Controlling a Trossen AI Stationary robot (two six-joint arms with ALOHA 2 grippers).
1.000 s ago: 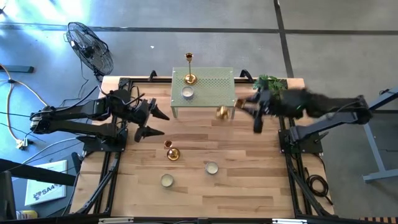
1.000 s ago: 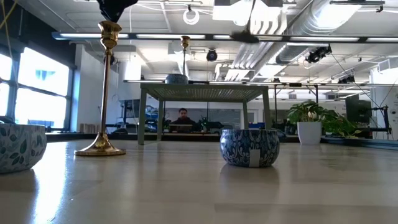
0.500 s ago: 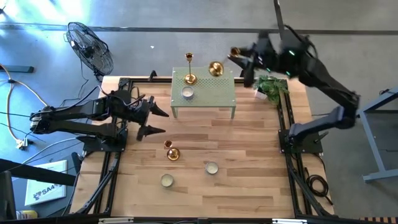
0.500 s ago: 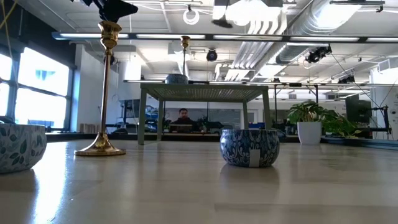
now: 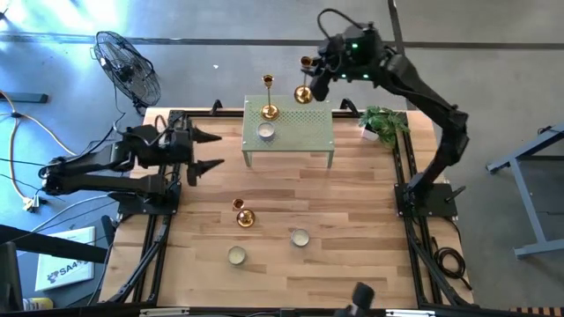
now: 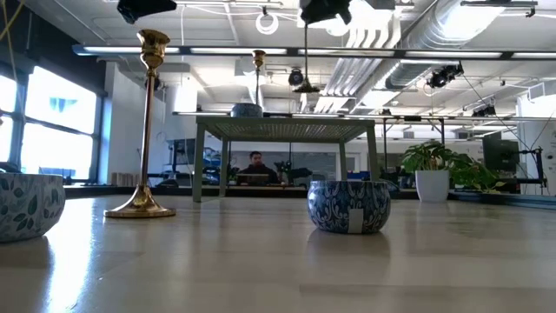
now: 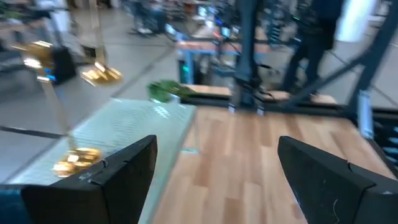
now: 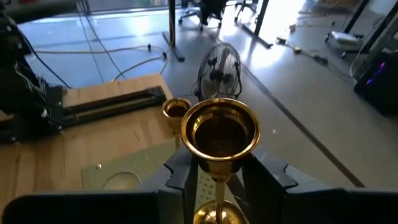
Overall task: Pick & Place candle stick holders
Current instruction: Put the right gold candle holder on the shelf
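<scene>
Lifted: candlestick (image 5: 303, 92) — right end effector (image 5: 310, 77) gripping it | left end effector (image 5: 208, 150) open

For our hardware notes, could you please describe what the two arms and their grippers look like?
Both arms are dark, jointed tubes. The left gripper ends in two black pointed fingers. The right gripper is black too, and a small green light glows behind it.

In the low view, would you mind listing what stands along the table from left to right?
Patterned bowl at the edge → tall gold candlestick → small green table → blue patterned bowl → potted plant.
</scene>
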